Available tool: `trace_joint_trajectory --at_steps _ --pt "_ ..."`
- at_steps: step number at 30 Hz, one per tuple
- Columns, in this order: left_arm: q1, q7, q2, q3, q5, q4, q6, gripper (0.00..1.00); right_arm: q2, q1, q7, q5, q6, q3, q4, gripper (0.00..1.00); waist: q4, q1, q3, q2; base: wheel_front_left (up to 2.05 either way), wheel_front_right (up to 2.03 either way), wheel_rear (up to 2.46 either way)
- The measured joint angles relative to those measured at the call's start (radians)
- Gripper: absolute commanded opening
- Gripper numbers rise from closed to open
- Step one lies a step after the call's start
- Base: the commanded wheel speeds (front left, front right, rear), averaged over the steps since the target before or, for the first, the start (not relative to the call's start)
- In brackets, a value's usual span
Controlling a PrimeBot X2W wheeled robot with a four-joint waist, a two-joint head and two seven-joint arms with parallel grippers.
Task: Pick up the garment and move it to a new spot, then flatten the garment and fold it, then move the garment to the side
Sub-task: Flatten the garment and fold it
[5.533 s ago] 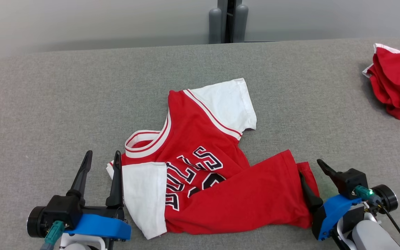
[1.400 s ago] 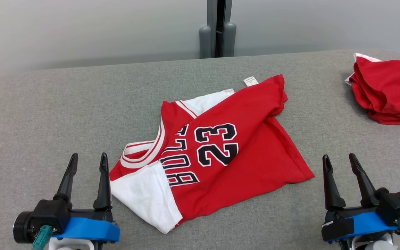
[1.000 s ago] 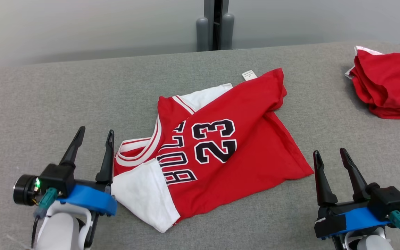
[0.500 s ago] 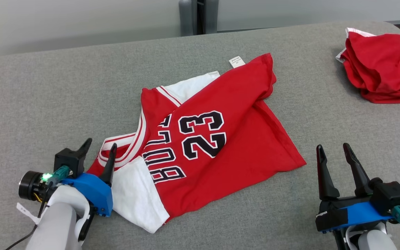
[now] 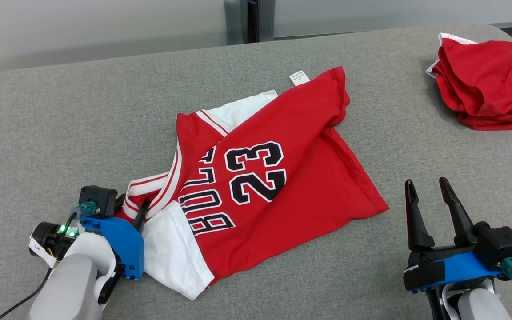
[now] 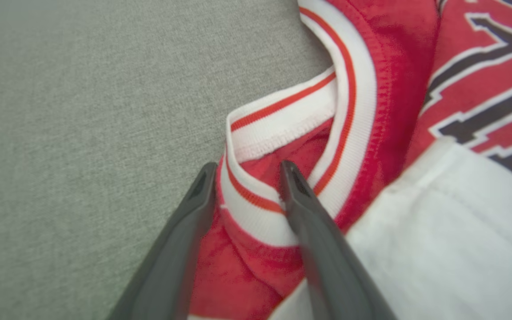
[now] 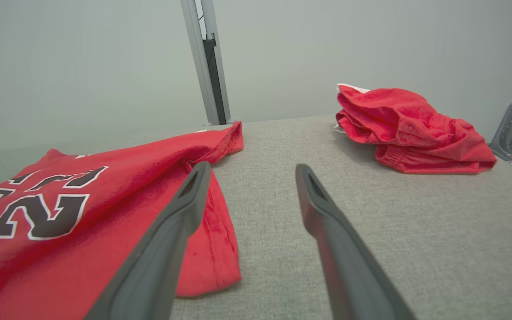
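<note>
Grey table [image 5: 60, 111] is holding the red jersey [image 5: 309, 178] in the middle of the frame. At lower left, the left gripper [image 6: 248, 171] is sitting around its collar [image 6: 354, 89], fingers apart, not pinching. The right gripper [image 5: 426, 182] is hanging open, farther away.

The left gripper [image 6: 248, 178] straddles the collar [image 6: 256, 202] (white, red-striped) of the garment [image 6: 398, 66].

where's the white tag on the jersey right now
In the head view the white tag pokes out at the far edge of the jersey, beside its far red corner, left of the crumpled red bundle.
</note>
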Motion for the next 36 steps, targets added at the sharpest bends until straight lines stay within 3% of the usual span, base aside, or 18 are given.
trace_joint_trajectory --at_steps 8,18,28,36 --pt "-0.015 -0.052 0.019 -0.044 -0.029 -0.016 0.000 0.00 0.000 0.004 0.000 -0.003 0.000 -0.008 0.005 1.00 0.009 0.0000 -0.028 0.0000 0.00 0.00 0.00" --pt "0.063 -0.142 0.017 -0.050 -0.030 -0.209 0.036 0.00 0.006 0.047 0.000 -0.003 0.000 -0.020 0.012 1.00 0.045 0.0000 -0.103 0.0000 0.00 0.00 0.00" --pt "0.251 -0.082 0.043 -0.065 -0.040 -0.486 0.092 0.00 0.016 0.078 0.000 -0.002 0.000 -0.031 0.018 1.00 0.097 -0.0001 -0.145 0.0000 0.00 0.00 0.00" --pt "0.289 -0.034 0.070 -0.066 -0.047 -0.603 0.111 0.00 0.019 0.078 0.000 -0.002 0.000 -0.022 0.024 1.00 0.107 0.0000 -0.164 0.0000 0.00 0.00 0.00"
